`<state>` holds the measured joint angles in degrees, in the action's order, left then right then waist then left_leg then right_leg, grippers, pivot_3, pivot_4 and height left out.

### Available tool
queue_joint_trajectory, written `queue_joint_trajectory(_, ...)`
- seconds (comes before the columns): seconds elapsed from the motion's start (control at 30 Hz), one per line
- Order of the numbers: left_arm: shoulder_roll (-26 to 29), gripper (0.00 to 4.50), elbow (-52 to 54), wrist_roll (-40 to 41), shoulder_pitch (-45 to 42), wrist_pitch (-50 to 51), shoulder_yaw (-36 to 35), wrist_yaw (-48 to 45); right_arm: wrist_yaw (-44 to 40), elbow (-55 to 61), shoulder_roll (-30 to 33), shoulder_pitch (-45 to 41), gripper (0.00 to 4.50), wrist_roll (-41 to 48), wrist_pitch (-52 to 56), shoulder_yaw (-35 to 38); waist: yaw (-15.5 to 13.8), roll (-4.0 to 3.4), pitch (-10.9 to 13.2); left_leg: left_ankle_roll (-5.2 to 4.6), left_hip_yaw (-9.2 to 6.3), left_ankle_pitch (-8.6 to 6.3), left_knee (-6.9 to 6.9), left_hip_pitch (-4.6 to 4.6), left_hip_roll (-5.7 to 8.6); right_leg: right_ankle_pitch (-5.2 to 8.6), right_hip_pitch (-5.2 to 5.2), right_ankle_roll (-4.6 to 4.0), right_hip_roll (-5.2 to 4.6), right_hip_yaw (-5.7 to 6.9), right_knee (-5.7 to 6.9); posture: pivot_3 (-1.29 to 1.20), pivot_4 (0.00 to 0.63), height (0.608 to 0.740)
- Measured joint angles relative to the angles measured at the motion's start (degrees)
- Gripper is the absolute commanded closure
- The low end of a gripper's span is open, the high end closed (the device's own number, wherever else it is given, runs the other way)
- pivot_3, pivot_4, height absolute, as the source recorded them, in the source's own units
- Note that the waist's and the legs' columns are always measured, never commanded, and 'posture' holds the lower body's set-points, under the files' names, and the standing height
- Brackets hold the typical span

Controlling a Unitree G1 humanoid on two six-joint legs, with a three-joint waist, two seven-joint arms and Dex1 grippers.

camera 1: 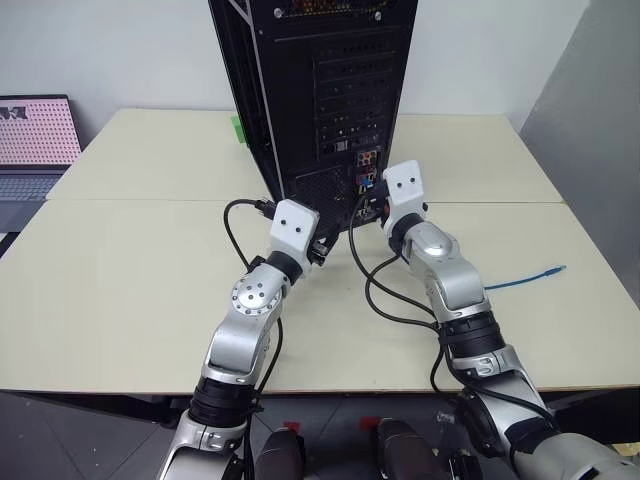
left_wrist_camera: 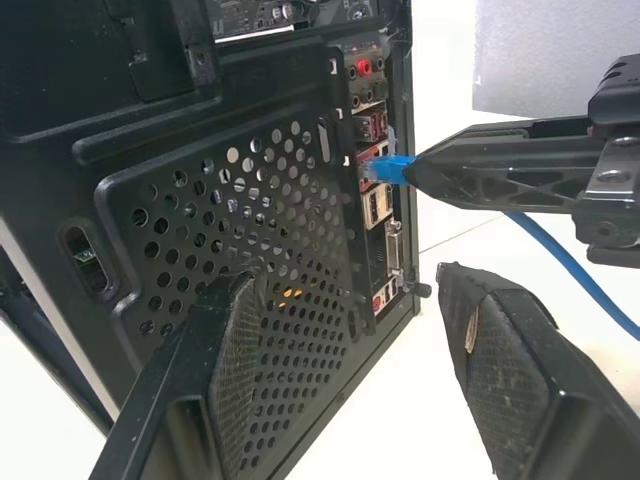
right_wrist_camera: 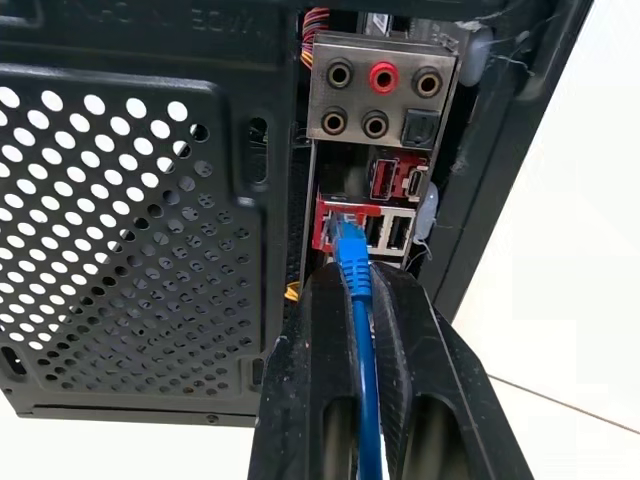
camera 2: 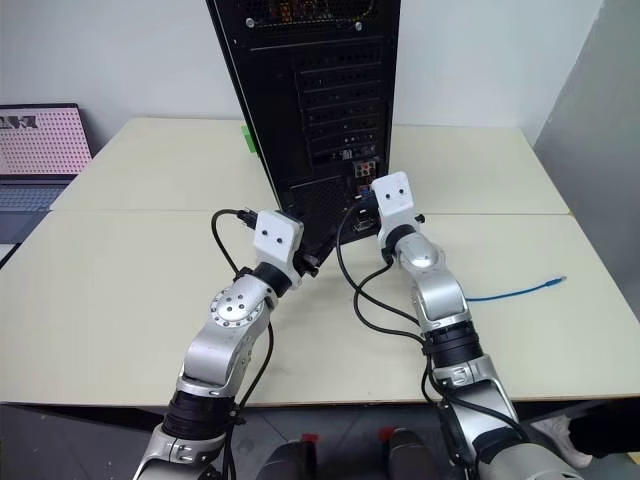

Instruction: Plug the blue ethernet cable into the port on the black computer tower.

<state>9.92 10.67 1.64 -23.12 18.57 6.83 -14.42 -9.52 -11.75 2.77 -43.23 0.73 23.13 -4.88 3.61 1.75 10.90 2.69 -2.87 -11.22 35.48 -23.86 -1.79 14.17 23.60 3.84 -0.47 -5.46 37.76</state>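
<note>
The black computer tower [camera 1: 320, 90] stands at the back middle of the table, its rear panel facing me. My right gripper [right_wrist_camera: 355, 285] is shut on the blue ethernet cable [right_wrist_camera: 352, 262] just behind its plug. The plug's tip sits at the mouth of the red-framed port [right_wrist_camera: 335, 222], under the audio jacks; how deep it is I cannot tell. The rest of the cable trails right across the table [camera 1: 525, 279]. My left gripper [left_wrist_camera: 345, 285] is open just in front of the tower's perforated grille [left_wrist_camera: 250, 210], left of the right gripper, holding nothing.
A laptop [camera 1: 35, 135] with a pink screen sits at the table's far left. A small green object [camera 1: 238, 128] lies behind the tower's left side. Black robot wires [camera 1: 375, 290] loop over the table between my arms. A grey panel stands at the right.
</note>
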Motion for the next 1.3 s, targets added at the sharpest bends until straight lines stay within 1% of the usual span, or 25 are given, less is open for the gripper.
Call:
queue_joint_trajectory(0.43, -0.1, 1.6, 0.0, 0.0, 0.0, 0.0, 0.0, 0.0, 0.0, -4.2, -0.7, -2.6, 4.5, -0.4, -1.1, 0.3, 1.2, 0.0, 0.0, 0.0, 0.0, 0.0, -0.01, 0.02, 0.0, 0.0, 0.0, 0.0, 0.01, -0.01, 0.03, 0.0, 0.15, 0.74)
queue_joint_trajectory(0.67, -0.2, 1.6, 0.0, 0.0, 0.0, 0.1, 0.0, 0.0, -0.2, -6.0, -0.7, -3.4, 4.5, -0.3, -1.8, 0.4, 1.3, 0.0, 0.0, 0.0, -0.01, 0.01, 0.01, 0.09, 0.0, -0.01, 0.0, 0.01, 0.03, -0.04, 0.15, 0.0, 0.15, 0.74)
queue_joint_trajectory(0.7, -0.2, 1.58, 0.0, 0.0, 0.0, 0.1, 0.0, 0.0, -0.4, -6.0, -0.6, -3.4, 4.17, -0.2, -1.8, 0.4, 1.3, 0.0, 0.0, 0.0, -0.01, 0.01, 0.01, 0.09, 0.0, -0.01, 0.0, 0.01, 0.03, -0.04, 0.15, 0.0, 0.15, 0.74)
queue_joint_trajectory(0.77, -0.2, 1.57, 0.0, 0.0, 0.0, 0.1, 0.0, 0.0, -0.8, -6.0, -0.4, -3.4, 3.77, 0.2, -1.8, 0.5, 1.3, 0.0, 0.0, 0.0, -0.01, 0.01, 0.01, 0.08, 0.0, -0.01, 0.0, 0.0, 0.03, -0.04, 0.14, 0.0, 0.15, 0.74)
queue_joint_trajectory(0.8, -0.2, 1.57, 0.0, 0.0, 0.0, 0.1, 0.0, 0.0, -1.2, -6.0, -0.2, -3.4, 3.67, 0.3, -1.6, 0.5, 1.3, 0.0, 0.0, 0.0, -0.01, 0.01, 0.0, 0.07, 0.0, 0.0, 0.0, 0.0, 0.03, -0.03, 0.14, 0.0, 0.15, 0.74)
queue_joint_trajectory(0.83, -0.1, 1.57, 0.0, 0.0, 0.0, 0.2, -0.1, 0.0, -1.9, -5.9, 0.6, -3.2, 3.4, 0.5, -1.4, 0.5, 1.2, 0.0, 0.0, 0.0, -0.01, 0.01, 0.0, 0.06, 0.0, 0.0, 0.0, 0.0, 0.03, -0.02, 0.1, 0.0, 0.15, 0.74)
queue_joint_trajectory(0.9, 0.0, 1.57, 0.0, 0.1, 0.0, 0.8, -0.5, 0.0, -3.1, -5.3, 1.6, -2.4, 3.03, 0.7, -1.2, 0.5, 1.1, 0.0, 0.0, 0.0, -0.01, 0.0, -0.06, 0.0, 0.0, 0.01, 0.0, -0.01, 0.03, -0.03, 0.0, 0.0, 0.15, 0.74)
queue_joint_trajectory(0.93, 0.1, 1.57, 0.0, 0.4, 0.0, 1.4, -1.1, -0.1, -5.4, -2.3, 3.1, -0.4, 2.74, 1.1, -0.4, 0.4, 1.0, 0.0, 0.0, 0.0, -0.01, 0.0, -0.19, -0.05, 0.01, 0.01, 0.03, -0.01, 0.0, -0.02, -0.12, 0.0, 0.15, 0.74)
queue_joint_trajectory(0.97, 0.2, 1.57, 0.0, 0.5, 0.0, 1.5, -1.3, -0.1, -5.9, -1.5, 3.4, 0.0, 2.59, 1.3, -0.2, 0.3, 1.0, 0.0, 0.0, 0.0, -0.01, 0.0, -0.25, -0.06, 0.03, 0.01, 0.03, -0.01, -0.01, -0.03, -0.16, 0.0, 0.15, 0.74)
queue_joint_trajectory(1.03, 0.9, 1.57, 0.2, 0.9, -0.1, 2.8, -2.0, -0.3, -7.8, 1.2, 4.7, 1.5, 2.15, 2.3, 0.9, 0.4, 0.9, 0.0, 0.0, 0.0, 0.0, 0.0, -0.33, -0.07, 0.04, 0.0, 0.07, -0.01, -0.03, -0.03, -0.21, 0.0, 0.15, 0.74)
queue_joint_trajectory(1.13, 3.1, 1.57, 0.8, 1.5, -0.4, 6.8, -2.7, -1.5, -11.9, 8.1, 8.3, 4.9, 1.63, 4.1, 3.3, 0.5, 0.8, 0.0, 0.0, 0.0, -0.01, 0.0, -0.4, -0.07, 0.04, 0.01, 0.1, -0.01, -0.03, -0.02, -0.21, 0.0, 0.15, 0.74)
queue_joint_trajectory(1.23, 6.6, 1.57, 2.3, 1.5, -0.3, 10.0, -2.8, -3.2, -16.2, 14.9, 12.3, 8.1, 1.03, 7.3, 6.0, 1.4, 0.9, -0.01, 0.0, 0.01, -0.01, 0.01, -0.4, -0.06, 0.04, 0.02, 0.11, -0.01, -0.02, -0.02, -0.19, 0.0, 0.15, 0.74)
queue_joint_trajectory(1.3, 9.8, 1.57, 5.3, 2.0, 0.3, 11.8, -2.9, -5.4, -20.7, 20.9, 16.9, 11.3, 0.58, 11.2, 8.4, 3.4, 0.8, 0.0, 0.0, 0.01, -0.01, 0.01, -0.39, -0.04, 0.04, 0.02, 0.1, -0.01, -0.02, -0.03, -0.19, 0.0, 0.15, 0.74)
